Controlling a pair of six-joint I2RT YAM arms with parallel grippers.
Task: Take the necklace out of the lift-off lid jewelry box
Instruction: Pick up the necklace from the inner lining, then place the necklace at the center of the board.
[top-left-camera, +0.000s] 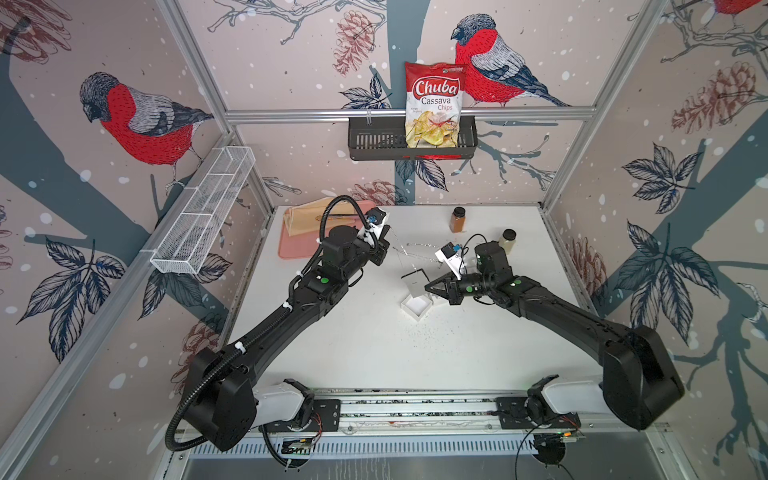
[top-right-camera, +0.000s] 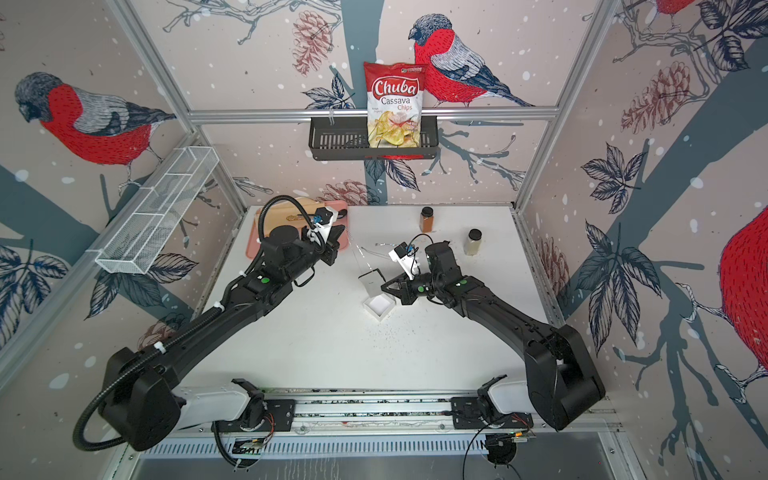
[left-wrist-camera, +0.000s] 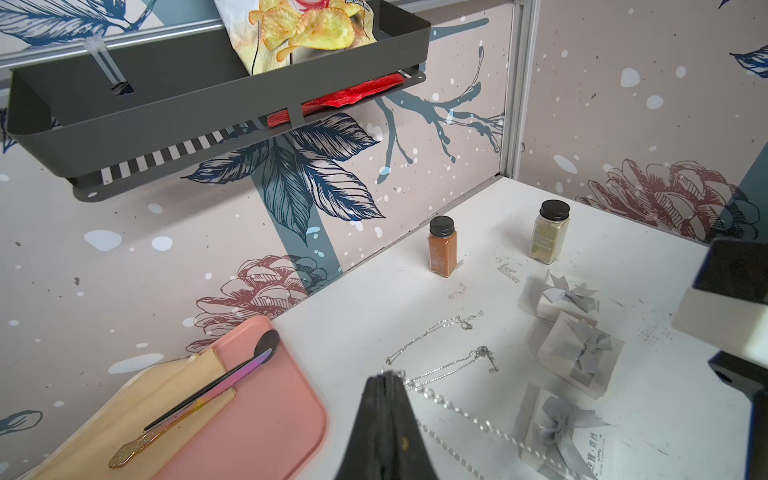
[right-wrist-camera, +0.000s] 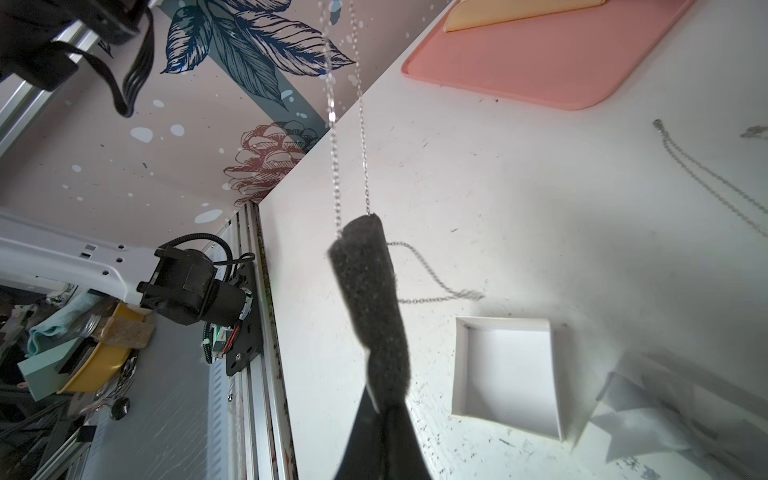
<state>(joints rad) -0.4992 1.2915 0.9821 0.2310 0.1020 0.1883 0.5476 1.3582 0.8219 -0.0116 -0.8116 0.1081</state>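
Necklace (right-wrist-camera: 335, 166): fine shiny metal chain. Foam pad (right-wrist-camera: 370, 299) beside box: dark grey, rough, porous. Box (right-wrist-camera: 460, 365): matt white card. Tray (right-wrist-camera: 519, 70) beyond box: smooth matt pink plastic.

Near side of the open white square cardboard box (top-left-camera: 417, 306): bare white table (top-left-camera: 374, 357) all the way to the aluminium rail (top-left-camera: 415, 405), wide open. Just behind it, trouble: a thin silver necklace chain (right-wrist-camera: 336, 174) strung in the air from the closed left gripper (left-wrist-camera: 384, 380) to the dark foam pad (right-wrist-camera: 365, 270) pinched in the right gripper (top-left-camera: 429, 286). Farther back stand a brown-filled spice jar (top-left-camera: 457, 219) and a pale-filled spice jar (top-left-camera: 508, 240); back-left, a flat pink tray (top-left-camera: 291, 249).
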